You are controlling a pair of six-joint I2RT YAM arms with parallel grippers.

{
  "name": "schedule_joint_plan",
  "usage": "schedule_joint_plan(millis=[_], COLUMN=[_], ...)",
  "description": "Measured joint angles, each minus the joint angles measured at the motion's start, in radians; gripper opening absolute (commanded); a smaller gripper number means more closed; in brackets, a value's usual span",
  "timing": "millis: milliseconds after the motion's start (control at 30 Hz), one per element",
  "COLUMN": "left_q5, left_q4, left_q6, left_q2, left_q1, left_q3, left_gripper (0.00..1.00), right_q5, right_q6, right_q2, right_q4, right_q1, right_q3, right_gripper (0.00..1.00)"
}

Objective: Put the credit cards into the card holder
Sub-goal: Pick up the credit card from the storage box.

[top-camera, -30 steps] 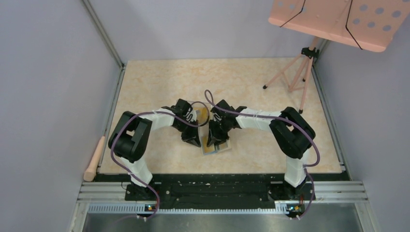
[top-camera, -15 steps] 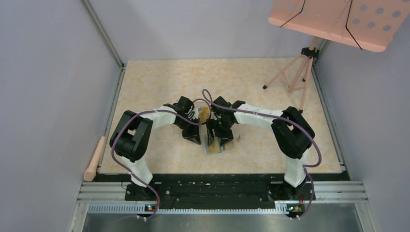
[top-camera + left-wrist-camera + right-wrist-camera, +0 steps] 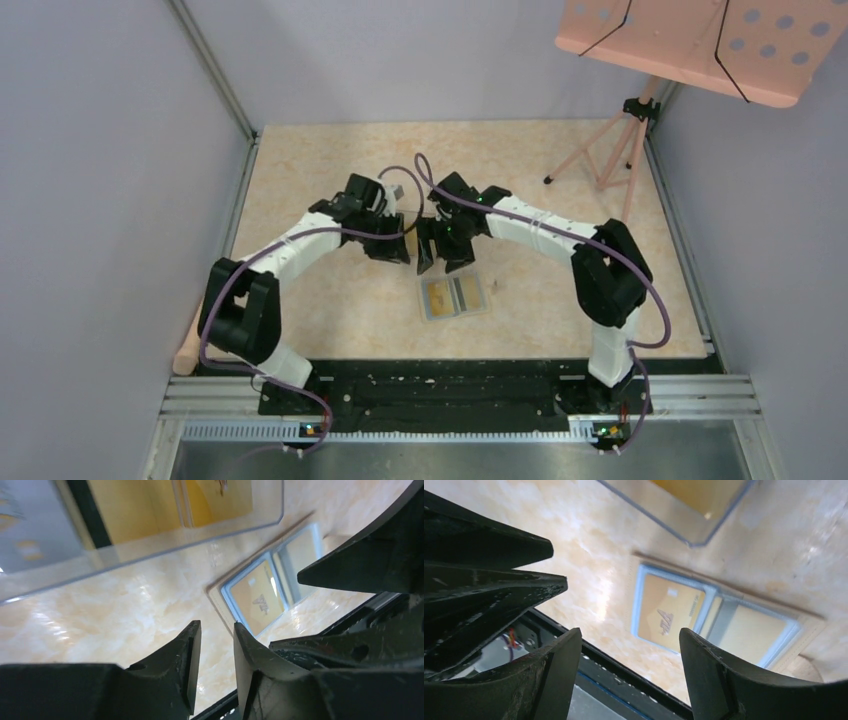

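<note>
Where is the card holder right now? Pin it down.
In the top view the card holder lies open and flat on the table, near the front edge at centre, just nearer the bases than the left hand and right hand, touching neither.

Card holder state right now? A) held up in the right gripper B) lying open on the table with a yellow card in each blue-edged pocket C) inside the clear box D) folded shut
B: the card holder lies open and flat on the table, a yellow card in each blue-edged pocket, both grippers clear of it.
</note>
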Motion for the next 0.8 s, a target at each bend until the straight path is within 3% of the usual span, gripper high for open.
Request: schedule_joint_plan(millis=[333,567,800], left_q5=[0.035,0.068,0.106], left_q4=[-0.006,-0.061,-0.1], left_q6=[-0.012,-0.005,0.009], left_q2=[-0.041,0.163,0.304], left_q1=[0.284,0.428,0.462], left_q3=[0.162,0.29,0.301], left_gripper=[0.44,0.49,0.46], right_q5=[-0.041,-0.073,-0.101], right_q6=[-0.035,-0.05,-0.052], right_q2=[0.038,0.133,0.184], right_q4=[-0.002,-0.015,-0.029], right_q1=[-0.098,-0.121,-0.121], right_q3=[0.237,0.366,0.391], right_gripper=[0.71,0.7,0.69])
